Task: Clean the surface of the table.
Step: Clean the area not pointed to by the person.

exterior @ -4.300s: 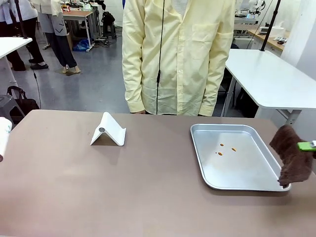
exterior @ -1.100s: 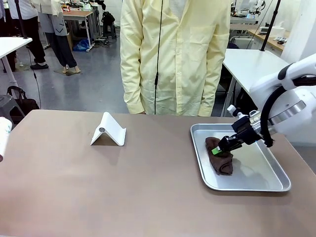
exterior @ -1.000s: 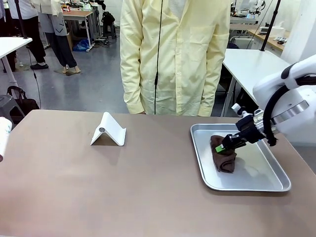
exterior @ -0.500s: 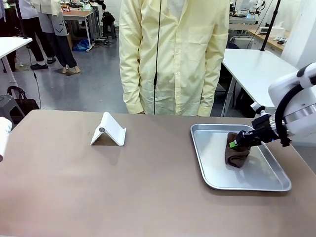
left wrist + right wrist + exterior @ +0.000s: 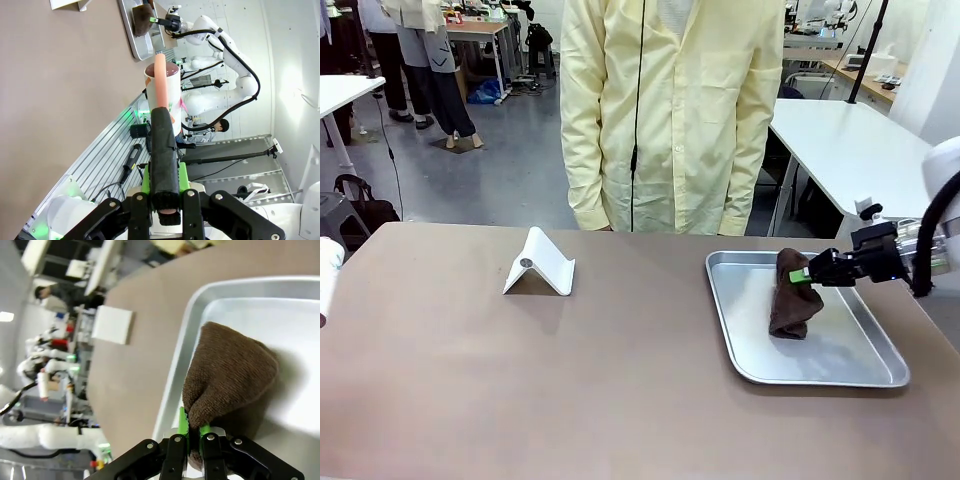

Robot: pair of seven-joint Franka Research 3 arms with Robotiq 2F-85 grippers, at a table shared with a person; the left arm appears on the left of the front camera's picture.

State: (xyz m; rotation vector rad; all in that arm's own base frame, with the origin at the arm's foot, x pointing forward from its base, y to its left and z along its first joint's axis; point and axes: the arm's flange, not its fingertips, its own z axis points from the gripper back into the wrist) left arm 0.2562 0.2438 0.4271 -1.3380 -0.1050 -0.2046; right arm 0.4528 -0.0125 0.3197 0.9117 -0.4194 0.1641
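Your R gripper (image 5: 801,274) is pinched tight on a brown cloth (image 5: 792,305). The cloth hangs into the silver tray (image 5: 840,376) at the right end of the table (image 5: 570,390), and its bottom looks to rest on the tray floor. Your L gripper (image 5: 164,180) is clamped on a black handle (image 5: 162,145) w/ a pink rod (image 5: 160,80). A white stand (image 5: 540,265) sits on the table, well apart from the tray.

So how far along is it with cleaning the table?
Midway, I'd guess. The right gripper is shut on a brown cloth, its lower end resting in the tray, whose bare metal looks clean. The left gripper holds a black handle. The table top looks spotless, but no wiping of it shows yet.
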